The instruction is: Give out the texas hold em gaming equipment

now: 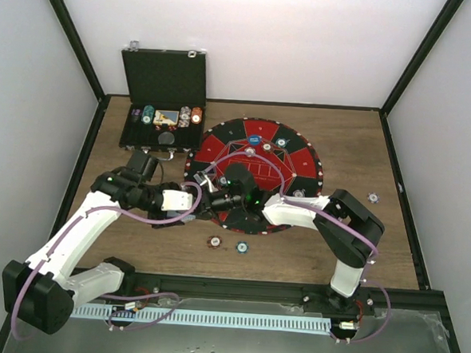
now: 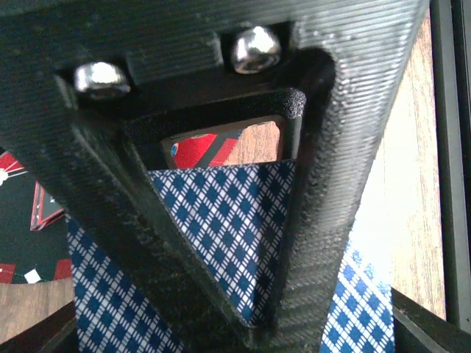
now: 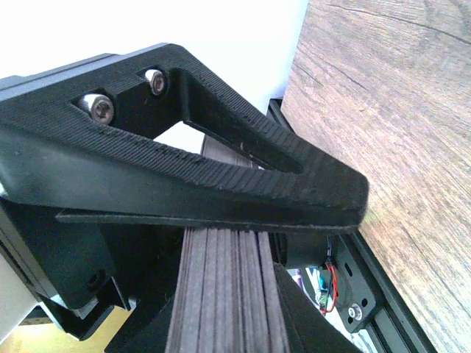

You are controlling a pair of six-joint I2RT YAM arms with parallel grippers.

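At the near table edge: a brown-red chip [image 1: 215, 242] and a teal chip [image 1: 241, 246] lie on the wood just beside each other, in front of the mat.
Where my hands meet: my left gripper [image 1: 196, 196] and right gripper [image 1: 220, 201] come nose to nose over the near-left rim of the round mat [image 1: 296, 160].
Right hand: clamped on the deck of cards [image 3: 221, 294]. My wrist view shows the stacked card edges sandwiched between the two fingers, with the jaws narrow.
Left hand: a blue-diamond-backed playing card [image 2: 228, 220] lies right against my finger and shows through its triangular cut-out. I cannot tell whether the jaws have it pinched or stand a little off it.
Step in hand: dealing, as I judge it, with one card being taken off the deck that my right hand presents.
Next move: it calls for a firm pinch on that one card, then a slide clear of the deck without dragging a second card, then a carry to a seat on the mat.
On the mat: a blue button [image 1: 254, 138] and a few chips sit on the far segments.
Off to the right: a lone chip [image 1: 372, 197] lies on the wood, well apart from the mat.
Farthest back: the black case [image 1: 166, 76] stands open with its lid up and chip stacks [image 1: 193, 116] in its tray, so I judge much is left to hand out.
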